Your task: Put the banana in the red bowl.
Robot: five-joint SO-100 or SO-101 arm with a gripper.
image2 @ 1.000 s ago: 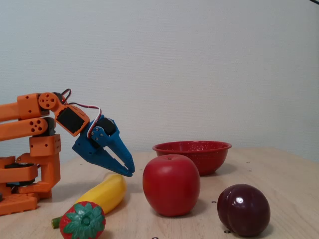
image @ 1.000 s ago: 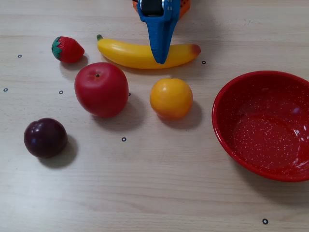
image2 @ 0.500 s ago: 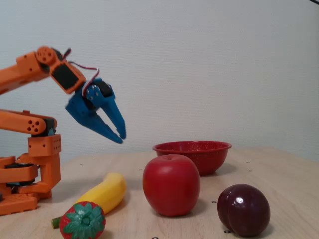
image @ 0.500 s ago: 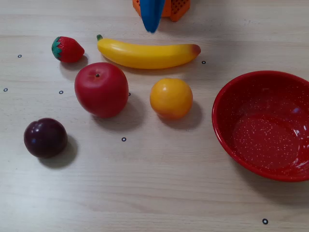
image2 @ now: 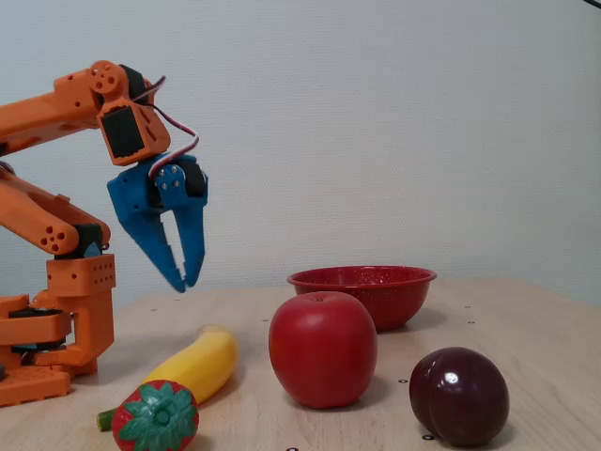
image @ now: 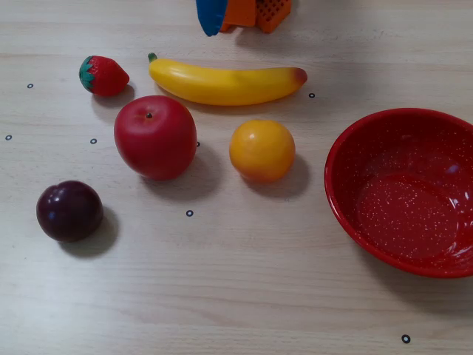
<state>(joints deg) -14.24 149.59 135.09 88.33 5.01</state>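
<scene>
While fingers (image2: 183, 277) hang nearly pressed together | one banana (image: 225, 82) | one red bowl (image: 403, 189)

Lab-like: bare wall (image2: 394, 122), dot-marked wooden table (image: 244, 296).

Yellow banana (image: 225, 83) with green stem tip; glossy red bowl (image: 403, 194), white-speckled. Red apple (image: 156, 137), orange fruit (image: 261, 151), dark purple plum (image: 69, 211), red strawberry (image: 103, 75) with green leaves at nine o'clock. Blue gripper (image2: 183, 278), orange arm (image2: 56, 113).
</scene>
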